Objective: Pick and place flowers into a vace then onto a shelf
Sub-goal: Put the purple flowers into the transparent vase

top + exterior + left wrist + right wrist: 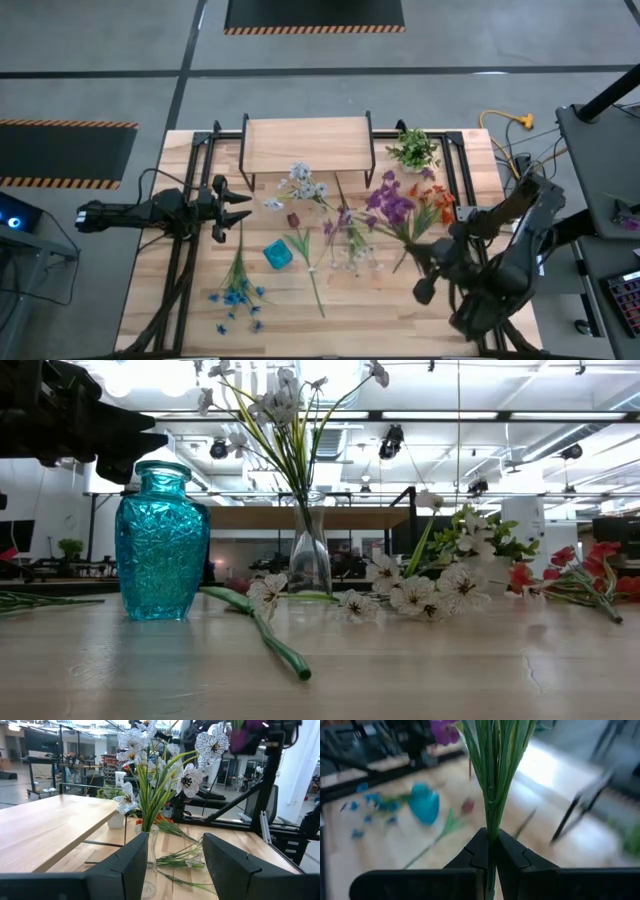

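standing in the clear vase [309, 565] are white flowers [270, 405]; right gripper [491, 851] clamps purple flower stems [495, 775], left gripper [175, 857] apart.

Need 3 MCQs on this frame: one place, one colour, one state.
1. The blue flowers lie:
A) on the shelf
B) on the tabletop, left arm's side
C) in the teal vase

2. Blooms in the clear vase are:
A) white
B) orange
C) blue

3. The right pincer is:
A) open, empty
B) shut on a vase
C) shut on green stems

Key:
1. B, they lie flat on the wood in the high view.
2. A, white blooms stand above its neck.
3. C, the right wrist view shows the fingers closed around the stems.
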You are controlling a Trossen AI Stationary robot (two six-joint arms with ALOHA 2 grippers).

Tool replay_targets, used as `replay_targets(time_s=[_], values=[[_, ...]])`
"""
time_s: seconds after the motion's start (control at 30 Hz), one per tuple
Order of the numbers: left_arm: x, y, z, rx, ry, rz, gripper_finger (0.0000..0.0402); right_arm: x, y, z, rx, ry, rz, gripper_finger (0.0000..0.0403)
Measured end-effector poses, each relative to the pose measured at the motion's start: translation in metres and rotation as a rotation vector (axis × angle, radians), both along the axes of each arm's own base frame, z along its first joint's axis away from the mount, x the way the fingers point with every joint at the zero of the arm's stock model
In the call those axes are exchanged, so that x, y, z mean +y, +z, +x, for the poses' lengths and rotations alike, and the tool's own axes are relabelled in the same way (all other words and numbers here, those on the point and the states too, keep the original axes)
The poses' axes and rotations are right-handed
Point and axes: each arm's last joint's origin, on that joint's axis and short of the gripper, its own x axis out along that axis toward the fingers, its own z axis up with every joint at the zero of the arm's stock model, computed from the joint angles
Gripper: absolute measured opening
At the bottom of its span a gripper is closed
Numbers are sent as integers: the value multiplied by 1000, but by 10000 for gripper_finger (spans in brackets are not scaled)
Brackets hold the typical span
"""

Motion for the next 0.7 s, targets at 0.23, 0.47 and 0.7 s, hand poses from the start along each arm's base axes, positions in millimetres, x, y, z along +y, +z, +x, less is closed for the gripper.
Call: replay_targets(time_s=[0.23,0.47,0.7], values=[[0,0,0,0,0,0,174,-26,-11,-8,-44,24,-314,13],[0,0,0,0,0,0,174,-65,-63,-16,-59,-115,-308,13],[0,0,0,0,0,0,174,-99,-106,-26,-169,-281,-168,13]])
